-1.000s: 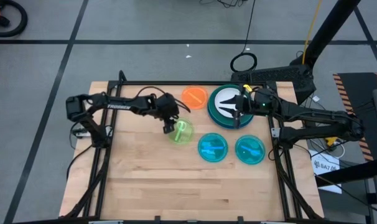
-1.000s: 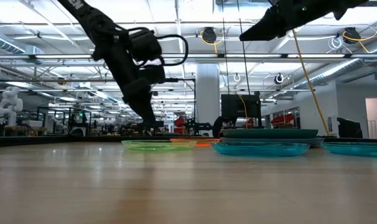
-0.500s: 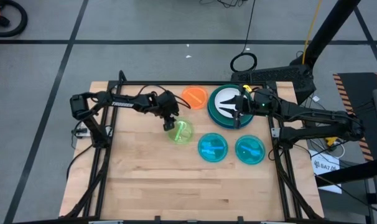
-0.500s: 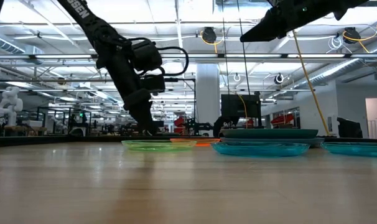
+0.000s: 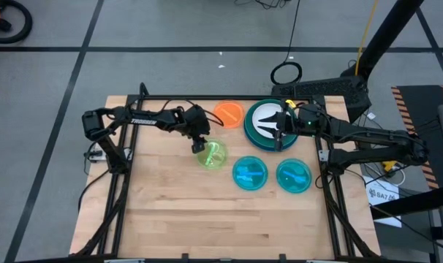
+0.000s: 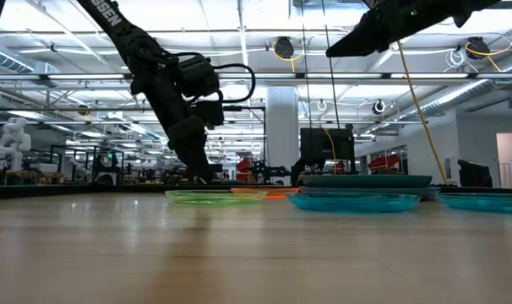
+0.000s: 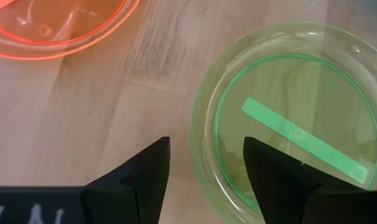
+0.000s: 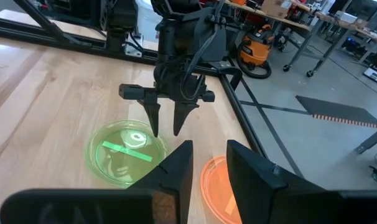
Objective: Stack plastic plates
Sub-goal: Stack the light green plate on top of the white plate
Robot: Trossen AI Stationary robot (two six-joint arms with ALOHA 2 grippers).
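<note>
The left gripper hangs with jaws spread astride the near rim of the lime green plate, positioned to pinch that edge for stacking, while the right gripper waits half-parted, holding nothing, above the white plate.

Two cyan plates, one lime plate (translucent), one orange plate.
</note>
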